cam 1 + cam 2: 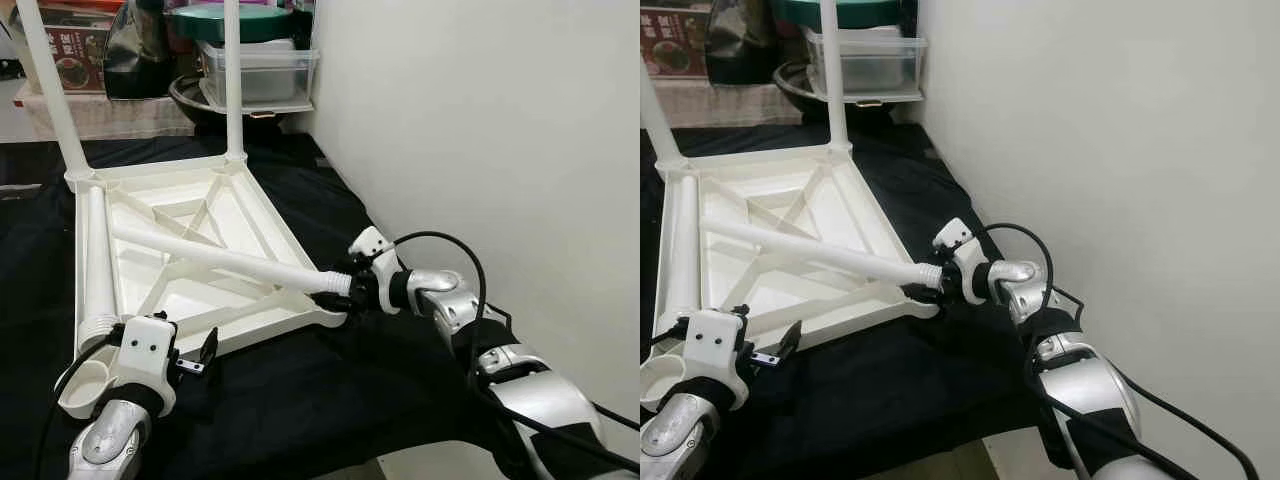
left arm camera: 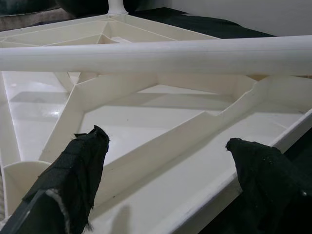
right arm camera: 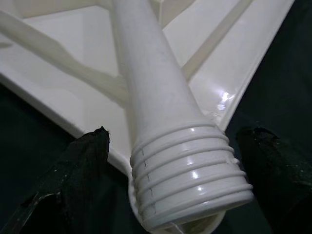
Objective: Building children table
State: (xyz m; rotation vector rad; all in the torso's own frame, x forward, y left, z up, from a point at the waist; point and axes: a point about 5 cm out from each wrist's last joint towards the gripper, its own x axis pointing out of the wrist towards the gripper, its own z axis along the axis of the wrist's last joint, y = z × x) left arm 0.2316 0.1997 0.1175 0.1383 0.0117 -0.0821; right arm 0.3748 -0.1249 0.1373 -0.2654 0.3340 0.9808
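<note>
**A:** So where's the tabletop sitting right now?

**B:** The white plastic tabletop point(image 1: 200, 260) is flipped underside up on a black cloth point(image 1: 300, 400), ribs showing. Two legs point(image 1: 235, 80) are already standing up in the far corner sockets. A third leg point(image 1: 95, 260) lies flat along the tabletop's left edge, and a loose leg point(image 1: 220, 257) runs diagonally across the ribs, from the left side down to the near right corner.

**A:** And the hands?

**B:** The right hand point(image 1: 343, 285) is at that near right corner, right at the threaded end point(image 3: 192, 170) of the diagonal leg. In the right wrist view its black fingers point(image 3: 73, 175) sit on either side of the threads with a gap on both sides, so spread apart, not squeezing it. The threaded end hangs over the corner socket.

**A:** Left one?

**B:** The left hand point(image 1: 195, 358) is just off the tabletop's near edge, by the near left corner socket point(image 1: 85, 385). Fingers point(image 2: 78, 170) wide apart, holding nothing, pointing in over the ribs with the diagonal leg crossing ahead of them.

**A:** Anything else around?

**B:** A white wall point(image 1: 480, 130) on the right, and a clear plastic bin point(image 1: 260, 70) behind the far edge.
</note>
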